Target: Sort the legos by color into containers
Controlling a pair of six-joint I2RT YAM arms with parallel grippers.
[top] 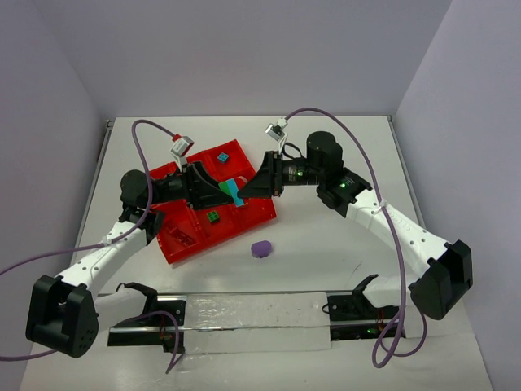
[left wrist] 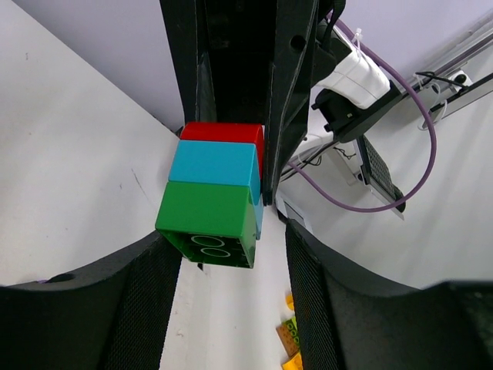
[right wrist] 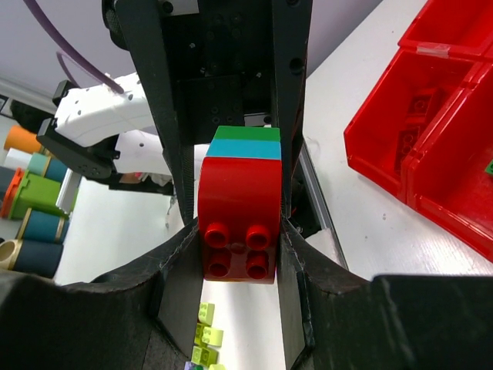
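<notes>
Sorting incomplete: above the tray's (top: 172,244) right side the right hand (right wrist: 239,235) pinches the red end of an unseparated red-teal-green stack (left wrist: 216,166), the left hand (left wrist: 231,266) spread round its green end; a purple brick (top: 260,248) lies on the bench (top: 334,252).

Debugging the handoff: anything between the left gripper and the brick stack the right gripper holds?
Nothing visible. The left gripper straddles the green brick at the free end of the stack, with a gap showing on one side. The right gripper clamps the red brick at the other end.
</notes>
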